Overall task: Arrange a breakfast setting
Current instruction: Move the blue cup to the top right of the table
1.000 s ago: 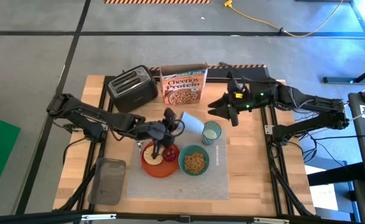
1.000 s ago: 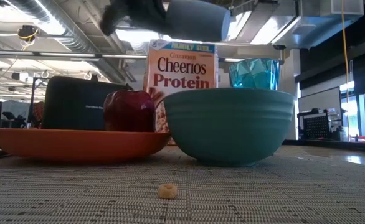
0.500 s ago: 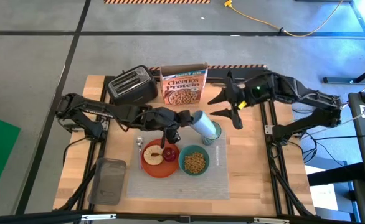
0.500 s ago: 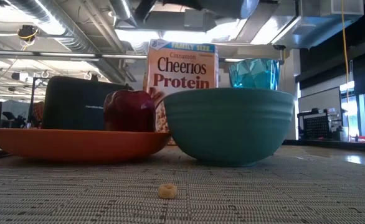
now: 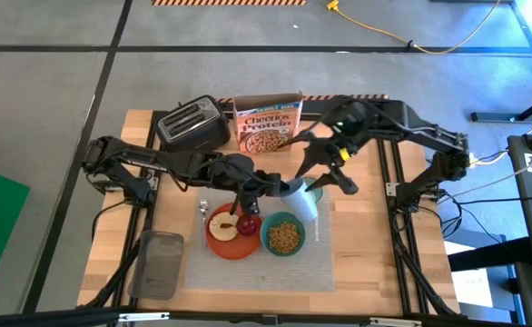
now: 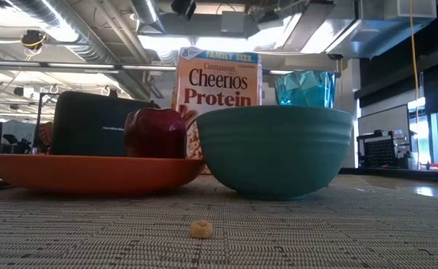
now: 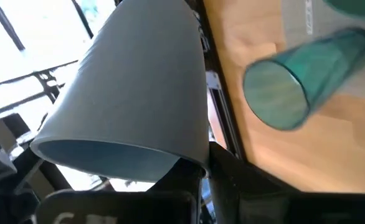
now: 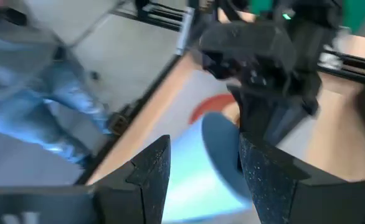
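On the pale placemat (image 5: 248,272) stand an orange plate (image 5: 222,246) with toast (image 5: 219,223) and a red apple (image 5: 245,224), a teal bowl (image 5: 268,238) of cereal and a green tumbler (image 5: 315,188). Cutlery (image 5: 202,210) lies left of the plate. My left gripper (image 5: 280,188) is shut on a pale blue-grey cup (image 5: 302,202), which is tipped in the air beside the tumbler (image 7: 294,81). My right gripper (image 5: 324,174) hovers open just beyond the cup (image 8: 217,155), higher up, with nothing between its fingers (image 8: 151,174). My left gripper holds the cup by its rim (image 7: 192,163), coming level from the table's left. The fingertips pinch the cup's wall at its open rim. The cup is lifted clear and tilted, its base pointing away from the gripper.
A black toaster (image 5: 192,127) and an orange Cheerios box (image 5: 268,127) stand at the table's far edge. A grey tray (image 5: 160,263) lies at the near left. One loose cereal ring (image 6: 199,229) lies on the mat. A person in jeans (image 8: 45,118) stands on the near side of the table.
My left gripper has risen and gone toward the table's right with the cup, rolling its wrist, so the cup has turned and tipped beside the tumbler. My right gripper has risen and swung from the far right toward the cup, turning as it went, and has stayed open.
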Controlling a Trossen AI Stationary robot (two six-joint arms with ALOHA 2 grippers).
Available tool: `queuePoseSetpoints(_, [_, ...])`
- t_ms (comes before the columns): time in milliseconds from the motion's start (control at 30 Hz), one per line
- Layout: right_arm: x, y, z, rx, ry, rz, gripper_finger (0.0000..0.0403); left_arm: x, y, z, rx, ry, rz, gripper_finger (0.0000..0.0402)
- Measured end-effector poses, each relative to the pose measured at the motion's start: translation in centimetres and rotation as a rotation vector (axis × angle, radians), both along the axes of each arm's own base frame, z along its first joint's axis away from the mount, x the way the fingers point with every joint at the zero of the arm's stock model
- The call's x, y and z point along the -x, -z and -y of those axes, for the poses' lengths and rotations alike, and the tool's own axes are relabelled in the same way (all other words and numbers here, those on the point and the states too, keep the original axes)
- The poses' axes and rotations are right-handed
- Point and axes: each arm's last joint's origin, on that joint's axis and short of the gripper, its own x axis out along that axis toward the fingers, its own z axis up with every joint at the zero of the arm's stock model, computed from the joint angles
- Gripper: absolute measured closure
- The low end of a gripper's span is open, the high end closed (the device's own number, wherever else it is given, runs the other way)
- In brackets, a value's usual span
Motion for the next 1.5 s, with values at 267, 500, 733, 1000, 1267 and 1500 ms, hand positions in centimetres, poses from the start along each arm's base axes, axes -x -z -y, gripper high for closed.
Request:
queuePoseSetpoints(267, [-2.2, 2.7, -0.1, -0.095, -0.116, -0.162, 0.0221, -0.9, 0.6, 0.5, 0.037, 0.083, 0.012, 0.0388])
queuePoseSetpoints(500, [-2.5, 4.6, -0.3, -0.138, -0.195, -0.294, 0.0245, -1.2, 0.9, 0.7, 0.067, 0.128, 0.013, 0.0388])
queuePoseSetpoints(733, [-2.7, 4.8, -0.3, -0.147, -0.242, -0.284, 0.0365, -1.2, 0.9, 0.8, 0.121, 0.164, 0.013, 0.0387])
queuePoseSetpoints(1000, [-2.8, 5.1, -0.4, -0.143, -0.278, -0.272, 0.0389, -1.2, 0.9, 0.8, 0.155, 0.189, 0.01, 0.0387])
queuePoseSetpoints(1267, [-2.4, 5.1, -0.5, -0.167, -0.335, -0.269, 0.04, -1.1, 0.7, 1.5, 0.276, 0.166, 0.017, 0.0331])
queuePoseSetpoints(1500, [-1.6, 5.5, -0.3, -0.093, -0.317, -0.35, 0.0402, -0.4, 0.8, 1.7, 0.334, -0.022, -0.018, 0.0233])
